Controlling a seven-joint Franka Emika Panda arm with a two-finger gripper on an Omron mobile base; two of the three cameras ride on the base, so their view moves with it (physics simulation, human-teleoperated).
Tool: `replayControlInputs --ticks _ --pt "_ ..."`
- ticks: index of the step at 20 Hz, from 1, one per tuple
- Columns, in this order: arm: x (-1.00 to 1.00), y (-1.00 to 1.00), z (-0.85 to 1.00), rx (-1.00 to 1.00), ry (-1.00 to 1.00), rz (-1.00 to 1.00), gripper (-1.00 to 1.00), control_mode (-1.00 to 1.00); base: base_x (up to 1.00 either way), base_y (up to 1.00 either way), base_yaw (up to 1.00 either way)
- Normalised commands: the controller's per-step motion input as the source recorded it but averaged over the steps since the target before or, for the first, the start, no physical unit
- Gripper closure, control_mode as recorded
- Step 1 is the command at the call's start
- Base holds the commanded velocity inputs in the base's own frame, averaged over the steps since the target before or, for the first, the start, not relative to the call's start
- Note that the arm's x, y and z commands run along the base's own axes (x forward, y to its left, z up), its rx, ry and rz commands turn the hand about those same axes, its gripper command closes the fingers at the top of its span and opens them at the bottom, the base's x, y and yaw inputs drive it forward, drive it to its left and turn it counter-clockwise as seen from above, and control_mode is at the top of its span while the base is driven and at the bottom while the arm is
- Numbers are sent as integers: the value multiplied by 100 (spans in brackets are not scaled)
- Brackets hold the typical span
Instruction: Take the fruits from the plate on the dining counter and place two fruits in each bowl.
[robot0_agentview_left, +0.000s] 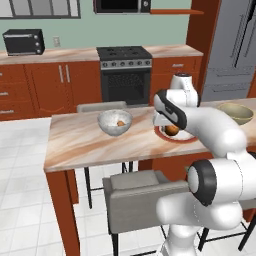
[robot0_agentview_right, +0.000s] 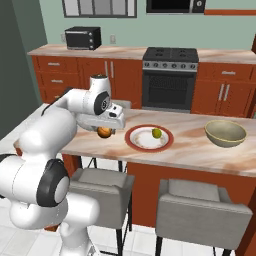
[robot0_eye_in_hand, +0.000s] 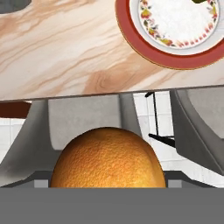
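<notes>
Gripper (robot0_agentview_right: 104, 131) is clasping an orange (robot0_eye_in_hand: 108, 158) above the surface's (robot0_agentview_right: 190, 150) near edge, beside the plate (robot0_agentview_right: 149, 138); its fingertips are showing at the sides of the fruit.

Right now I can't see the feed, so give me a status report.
Pincer shut on an orange fruit, off the plate. Yellow-green fruit on plate. One fruit in whitish bowl; olive bowl looks empty. Path clear.

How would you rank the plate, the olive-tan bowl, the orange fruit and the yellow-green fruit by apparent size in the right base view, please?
1. plate
2. olive-tan bowl, nearly as wide
3. orange fruit, in the gripper
4. yellow-green fruit, only slightly smaller
</notes>
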Motion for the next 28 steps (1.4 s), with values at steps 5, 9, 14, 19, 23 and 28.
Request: replayControlInputs --ticks 5,9,14,19,23,28 --pt "0 0 0 0 0 0 100 100 -12 -90 -7" --pt "0 0 0 0 0 0 100 100 0 -85 -5" --pt "0 0 0 0 0 0 100 100 5 -50 0" --pt "0 0 0 0 0 0 100 100 29 -25 0" --pt "0 0 0 0 0 0 100 100 23 -42 0" --pt "0 0 0 0 0 0 100 100 9 -40 0"
